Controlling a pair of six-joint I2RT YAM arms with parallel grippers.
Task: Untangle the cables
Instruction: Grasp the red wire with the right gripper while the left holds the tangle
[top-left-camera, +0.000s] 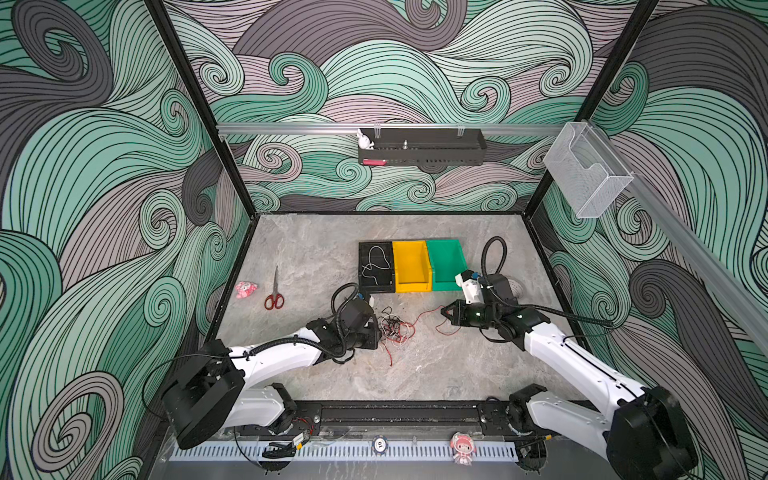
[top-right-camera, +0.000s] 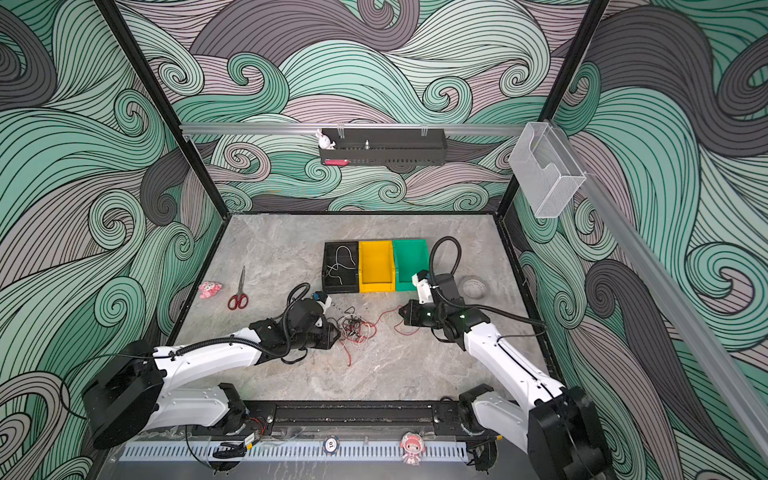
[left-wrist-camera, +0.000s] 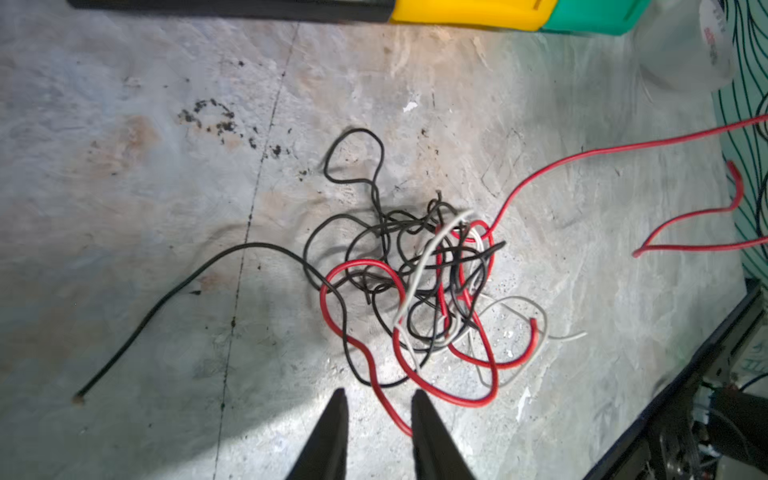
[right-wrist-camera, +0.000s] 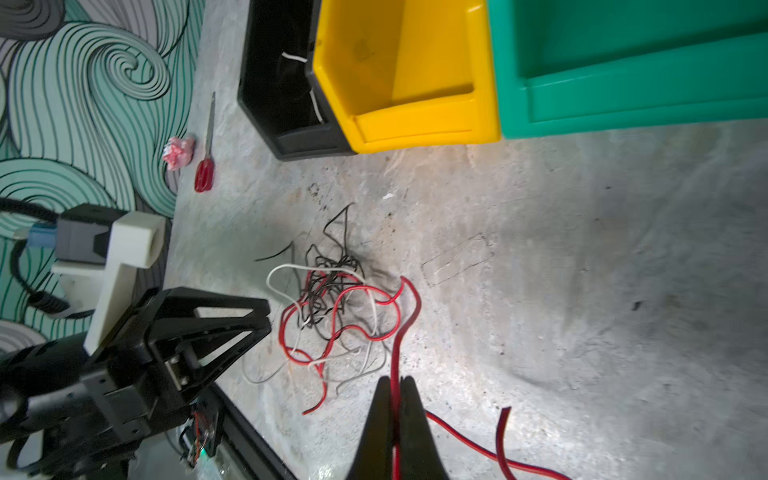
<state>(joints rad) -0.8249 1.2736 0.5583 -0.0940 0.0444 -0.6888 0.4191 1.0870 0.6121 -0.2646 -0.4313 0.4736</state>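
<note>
At the far left of the table (top-left-camera: 436, 374) lay a pink toy (top-left-camera: 245, 289), too small to make out, and just beside it the red-handled scissors (top-left-camera: 274, 293). Next came the left gripper (left-wrist-camera: 378, 398). In both top views its tips were hidden behind its own wrist, but the left wrist view showed its fingers standing apart, with a red loop crossing the gap unpinched. Just ahead of it the cables (top-left-camera: 397, 328) sat in a knot of black, red and white near the table's middle, where single strands could not be followed through. Behind the knot stood the black bin (top-left-camera: 376, 287) with a white cable (top-left-camera: 377, 262) curled inside, then the yellow bin (top-left-camera: 413, 286) and the green bin (top-left-camera: 446, 284). A red cable (left-wrist-camera: 615, 148) trailed rightward out of the knot to the right gripper (right-wrist-camera: 395, 381), whose fingers were pressed together on it. Past the fingers it ran off the edge of the right wrist view.
</note>
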